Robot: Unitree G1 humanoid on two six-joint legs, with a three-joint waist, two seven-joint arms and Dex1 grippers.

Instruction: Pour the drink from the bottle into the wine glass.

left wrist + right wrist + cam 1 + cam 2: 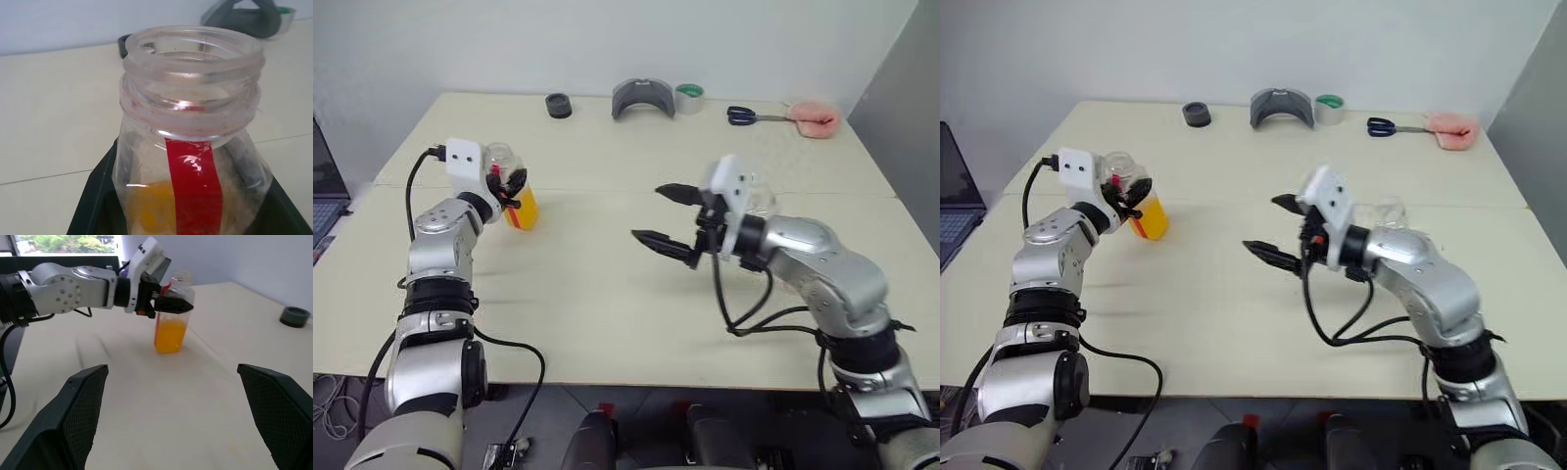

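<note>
My left gripper (509, 186) is shut on the upper body of the bottle (516, 194), at the left of the table. The bottle stands upright with no cap on, a red label strip (195, 191) down its side. The orange drink (170, 336) fills its lower part. I cannot tell whether its base touches the table. My right gripper (647, 211) hangs open and empty over the middle of the table, its fingers pointing towards the bottle. The bowl of the clear wine glass (1387, 211) shows just behind my right wrist; its stem and foot are hidden.
Along the far edge lie a black round lid (558, 105), a grey curved object (643, 98), a tape roll (690, 96), scissors (750, 116) and a pink object (815, 118). A laptop (323, 186) sits off the table's left side.
</note>
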